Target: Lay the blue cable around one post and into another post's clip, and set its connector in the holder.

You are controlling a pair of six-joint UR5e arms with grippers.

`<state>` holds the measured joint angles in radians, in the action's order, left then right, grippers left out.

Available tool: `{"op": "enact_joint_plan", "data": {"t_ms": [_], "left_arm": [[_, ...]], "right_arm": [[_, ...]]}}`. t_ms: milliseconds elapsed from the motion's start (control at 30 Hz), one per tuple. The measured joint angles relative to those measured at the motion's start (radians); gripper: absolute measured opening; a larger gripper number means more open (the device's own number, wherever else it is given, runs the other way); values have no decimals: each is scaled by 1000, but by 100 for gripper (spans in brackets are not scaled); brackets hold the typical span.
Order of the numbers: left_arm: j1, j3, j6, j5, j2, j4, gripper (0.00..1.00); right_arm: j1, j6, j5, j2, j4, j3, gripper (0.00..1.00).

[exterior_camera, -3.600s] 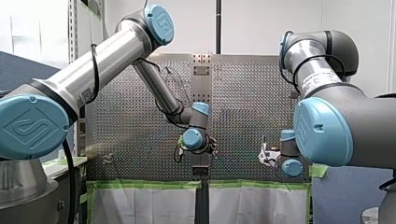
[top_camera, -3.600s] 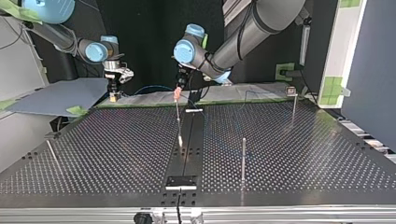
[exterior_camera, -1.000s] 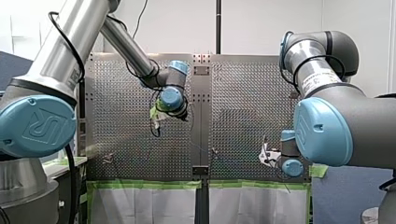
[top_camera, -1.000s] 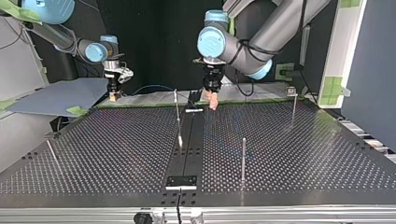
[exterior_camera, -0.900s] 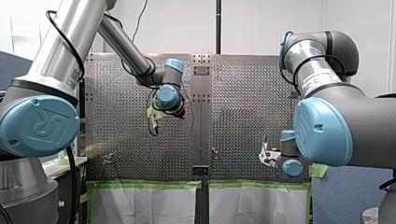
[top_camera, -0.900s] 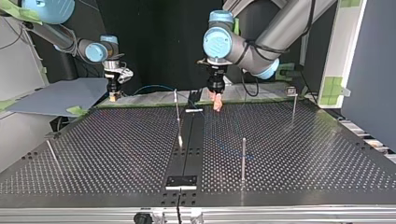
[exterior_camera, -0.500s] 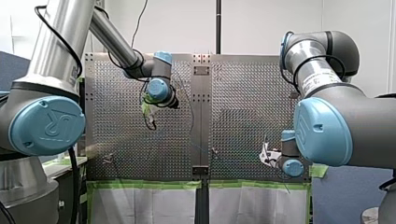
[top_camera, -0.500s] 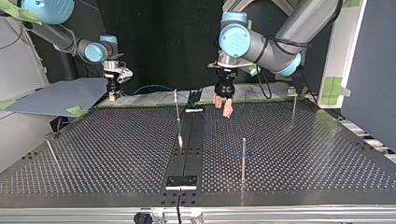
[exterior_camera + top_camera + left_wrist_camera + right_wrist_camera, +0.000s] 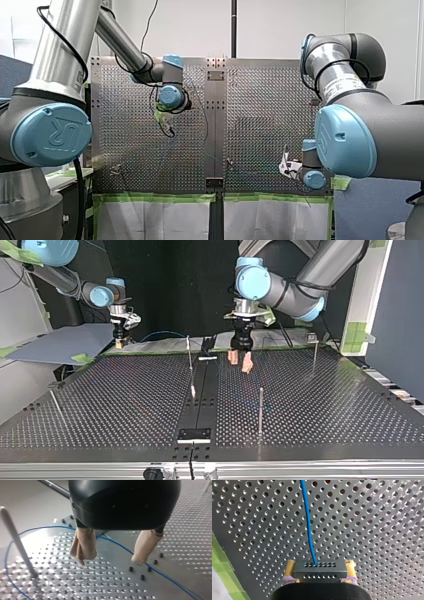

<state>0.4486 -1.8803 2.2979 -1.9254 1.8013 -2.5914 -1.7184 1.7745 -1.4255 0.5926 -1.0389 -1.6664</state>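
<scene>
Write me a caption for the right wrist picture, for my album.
My right gripper clamps the dark connector, its blue cable trailing across the perforated table.

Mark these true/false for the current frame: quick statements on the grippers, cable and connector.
1. The left gripper is open and holds nothing. True.
2. The right gripper is empty. False: it is shut on the connector.
3. The cable runs from the connector out ahead of the right gripper. True.
4. The left gripper is clamped on a post. False: the post stands beside it, apart from its fingers.
</scene>
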Motion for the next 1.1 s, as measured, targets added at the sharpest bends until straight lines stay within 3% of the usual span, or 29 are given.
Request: {"op": "enact_joint_plan", "data": {"t_ms": [300, 600, 900, 1100], "left_arm": [[-11, 5, 93, -93, 2, 78, 100], [-20, 56, 183, -174, 30, 73, 100], [-21, 145, 274, -121, 110, -7, 100], [-29, 206, 335, -135, 121, -60, 100]], "right_arm": [[3, -3, -2, -1, 6, 1, 0], [5, 17, -2, -3, -9, 1, 0], [7, 29, -2, -5, -16, 1, 0], [8, 29, -2, -6, -17, 1, 0]]}}
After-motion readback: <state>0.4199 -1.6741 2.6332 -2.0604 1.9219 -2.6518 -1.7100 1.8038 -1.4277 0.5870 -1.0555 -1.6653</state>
